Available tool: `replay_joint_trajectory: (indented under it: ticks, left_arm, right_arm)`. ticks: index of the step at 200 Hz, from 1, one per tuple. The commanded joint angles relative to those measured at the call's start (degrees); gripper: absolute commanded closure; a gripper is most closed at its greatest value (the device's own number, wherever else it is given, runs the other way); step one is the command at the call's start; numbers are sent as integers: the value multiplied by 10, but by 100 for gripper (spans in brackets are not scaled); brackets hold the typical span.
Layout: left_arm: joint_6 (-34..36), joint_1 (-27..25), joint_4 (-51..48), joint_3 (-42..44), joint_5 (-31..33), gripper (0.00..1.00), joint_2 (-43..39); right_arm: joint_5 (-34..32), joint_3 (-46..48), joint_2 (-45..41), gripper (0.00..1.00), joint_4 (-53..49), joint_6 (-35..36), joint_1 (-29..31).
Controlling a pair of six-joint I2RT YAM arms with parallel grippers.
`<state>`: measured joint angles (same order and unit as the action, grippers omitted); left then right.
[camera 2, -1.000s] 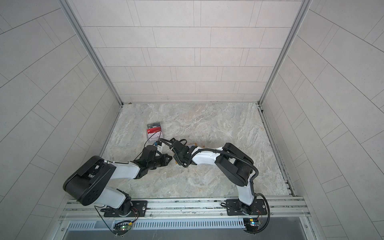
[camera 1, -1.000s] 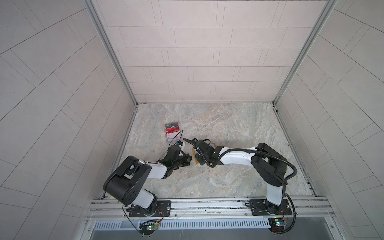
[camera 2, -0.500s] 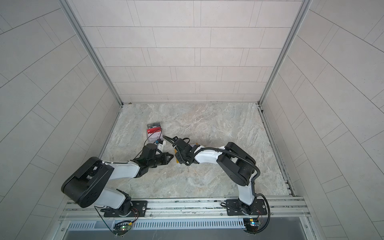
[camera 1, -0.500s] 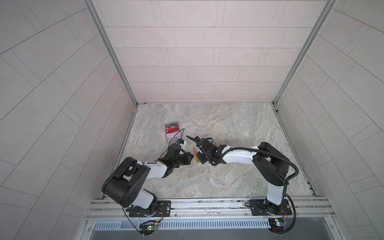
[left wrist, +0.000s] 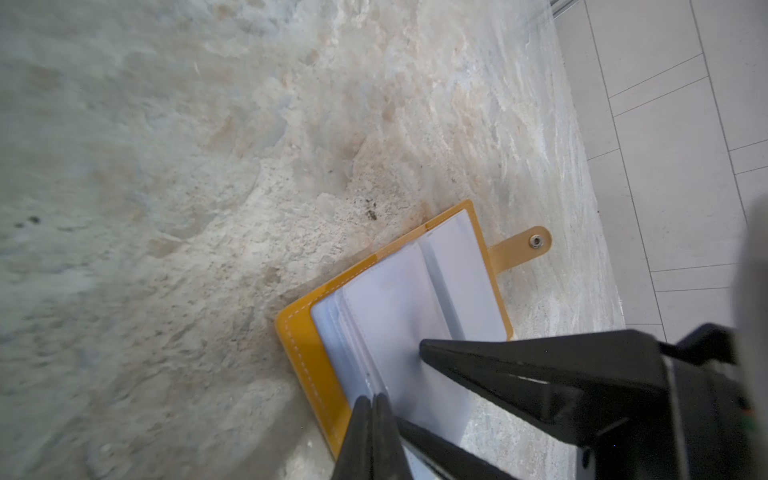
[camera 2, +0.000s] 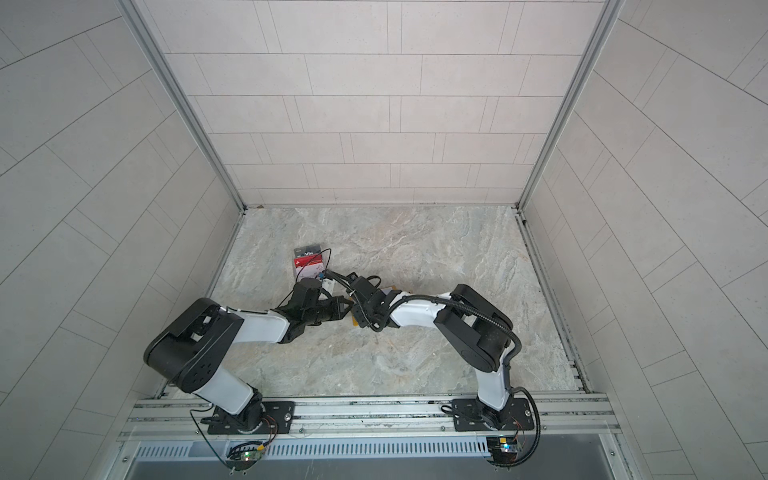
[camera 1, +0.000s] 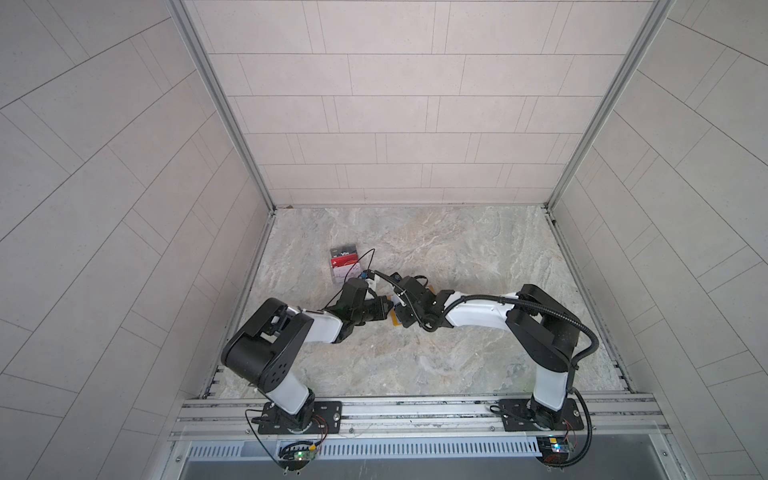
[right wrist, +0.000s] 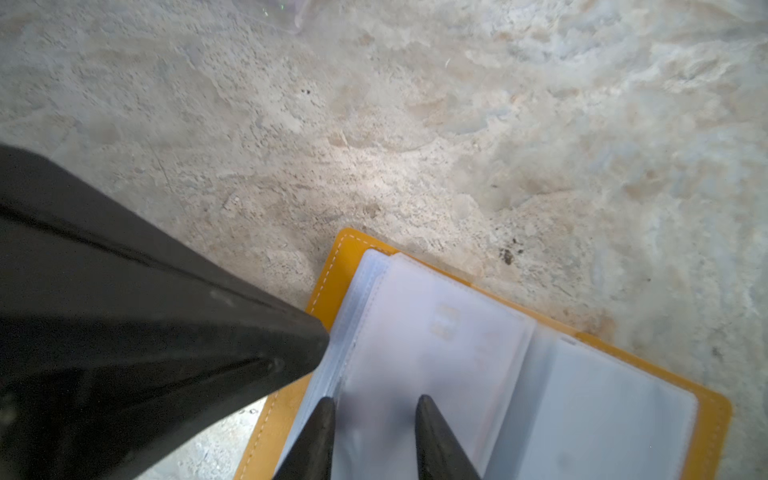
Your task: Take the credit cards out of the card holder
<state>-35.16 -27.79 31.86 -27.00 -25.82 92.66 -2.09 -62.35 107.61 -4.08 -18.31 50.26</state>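
Near the middle of the table (camera 1: 457,257) the card holder (left wrist: 299,345) is laid open; its sleeves (left wrist: 399,316) are seemingly pinned by the closed left gripper (left wrist: 371,405) so a white card (right wrist: 444,328) can be drawn by the part-open right gripper (right wrist: 374,409), at three o'clock.

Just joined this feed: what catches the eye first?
The open yellow card holder at mid-table, both grippers meeting over it: the left gripper shut against its sleeves, the right gripper open over them. Farther back on the left sit grey, red and white cards.
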Motion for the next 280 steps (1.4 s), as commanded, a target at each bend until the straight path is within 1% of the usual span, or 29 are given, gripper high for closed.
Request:
replay_joint_trajectory:
  ticks: [1,59,98,125,199,233,280]
  left_arm:
    - [-3,-3,22,-6,-2,100,9]
    - [-1,-3,25,-4,-3,100,30]
    - [0,-3,9,-3,5,100,35]
    - [0,-3,7,4,8,100,37]
    - [6,-3,-3,9,11,100,30]
    - [12,-3,-7,7,10,100,21]
    - [21,-3,-20,-1,3,100,20]
  right_arm:
    - [-1,12,-12,65,-21,-9,-3]
    - [-11,8,-13,70,-29,-6,-3]
    - [-27,10,-23,74,-39,-5,-6]
    - [-49,6,-30,80,-55,-5,-9]
    - [-89,17,-63,78,-85,-8,-24]
    - [-97,31,-83,78,-95,-9,-36]
    - [-118,42,-119,76,-137,-8,-49]
